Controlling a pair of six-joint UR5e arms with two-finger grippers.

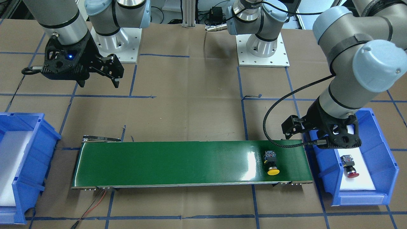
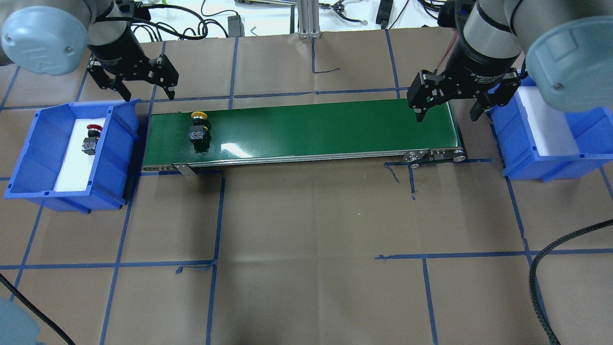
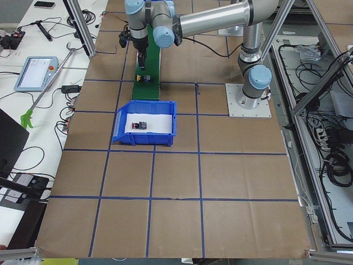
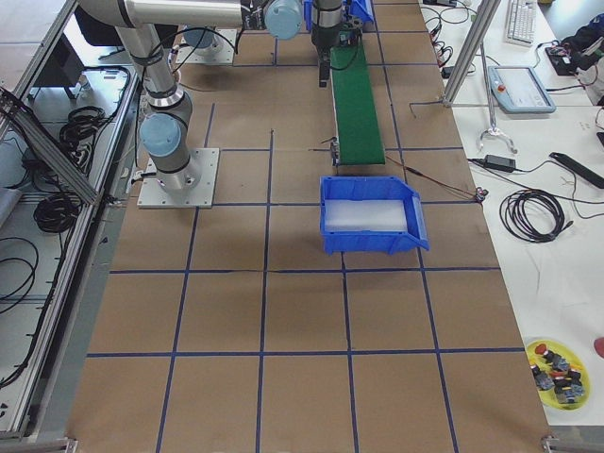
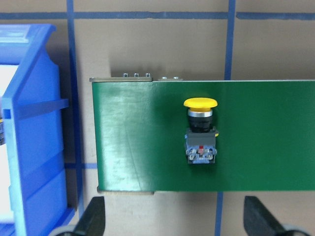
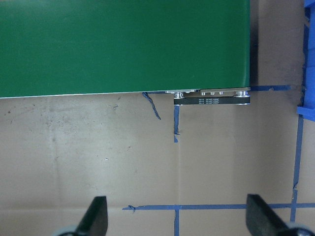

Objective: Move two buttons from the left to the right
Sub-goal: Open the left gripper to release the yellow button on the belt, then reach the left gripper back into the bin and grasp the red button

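We see left claw [image 2: 149, 94] and right claw [image 2: 446, 118] wide, yellow button [image 2: 198, 127] on belt [image 2: 325, 128], red button [image 2: 91, 139] in box [image 2: 113, 154].

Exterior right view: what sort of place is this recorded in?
Most likely a robotics lab cell, not a factory floor: a paper-covered table gridded with blue tape, a teach pendant alongside, and a short green conveyor between two blue bins.
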